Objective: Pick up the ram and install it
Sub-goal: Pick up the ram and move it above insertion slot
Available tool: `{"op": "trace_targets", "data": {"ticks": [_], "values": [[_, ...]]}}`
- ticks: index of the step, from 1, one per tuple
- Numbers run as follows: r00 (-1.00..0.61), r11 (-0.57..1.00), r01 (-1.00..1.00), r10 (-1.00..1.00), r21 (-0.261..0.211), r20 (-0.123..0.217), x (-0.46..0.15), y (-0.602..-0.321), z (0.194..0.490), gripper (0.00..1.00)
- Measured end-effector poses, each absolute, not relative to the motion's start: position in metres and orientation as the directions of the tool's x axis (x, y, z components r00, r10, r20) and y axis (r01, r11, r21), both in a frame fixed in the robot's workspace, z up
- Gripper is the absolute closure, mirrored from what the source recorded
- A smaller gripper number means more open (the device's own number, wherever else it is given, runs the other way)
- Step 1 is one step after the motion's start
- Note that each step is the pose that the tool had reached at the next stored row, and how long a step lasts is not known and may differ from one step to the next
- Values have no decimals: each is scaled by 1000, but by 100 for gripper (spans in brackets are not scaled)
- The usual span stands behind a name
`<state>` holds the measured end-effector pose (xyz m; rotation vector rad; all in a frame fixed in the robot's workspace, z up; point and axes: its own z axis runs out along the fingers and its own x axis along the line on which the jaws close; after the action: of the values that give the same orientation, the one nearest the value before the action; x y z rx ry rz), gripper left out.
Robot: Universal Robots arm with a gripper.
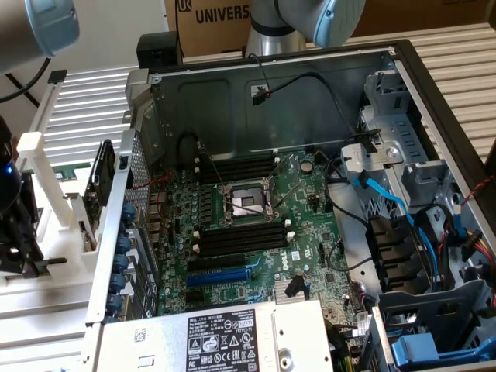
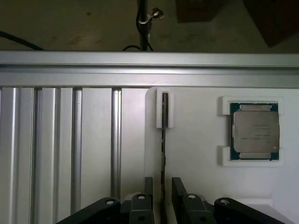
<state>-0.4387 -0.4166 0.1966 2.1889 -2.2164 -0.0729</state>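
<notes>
Wrist view: the ram point(image 2: 164, 140) stands on edge in a white holder point(image 2: 196, 154), with its far end caught in a clip point(image 2: 170, 109). The hand point(image 2: 163, 181) straddles the near end. Its fingers point(image 2: 147, 196) are narrowly apart, one facing each flat side with a sliver of gap either way, so nothing is gripped yet. A processor point(image 2: 256, 132) sits in its own nest on the same holder, well apart from the ram. The slatted counter point(image 2: 56, 154) lies beside the holder.

Exterior view: the holder rests near the counter's edge on the exterior view's left, and the dark hand is low over it. The open case point(image 1: 399, 62) sits mid-counter. The black slots point(image 1: 240, 242) on its board point(image 1: 310, 225) look empty.

I judge the pick-up to be the step in hand, with the install not begun. A sound grasp calls for both fingers to meet the faces squarely. The lift should then run straight along the clip's groove so the stick does not bind.
</notes>
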Motion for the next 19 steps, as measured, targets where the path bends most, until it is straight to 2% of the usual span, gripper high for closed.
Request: {"op": "trace_targets", "data": {"ticks": [15, 16, 17, 18, 19], "values": [[-13, 12, -999, -1000, 51, -15, -439, -414, 196, 69], [-13, 12, -999, -1000, 51, -15, -439, -414, 196, 72], [-13, 12, -999, -1000, 51, -15, -439, -414, 196, 78], [-13, 12, -999, -1000, 51, -15, -439, -414, 196, 78], [-13, 12, -999, -1000, 51, -15, -439, -414, 196, 85]]}}
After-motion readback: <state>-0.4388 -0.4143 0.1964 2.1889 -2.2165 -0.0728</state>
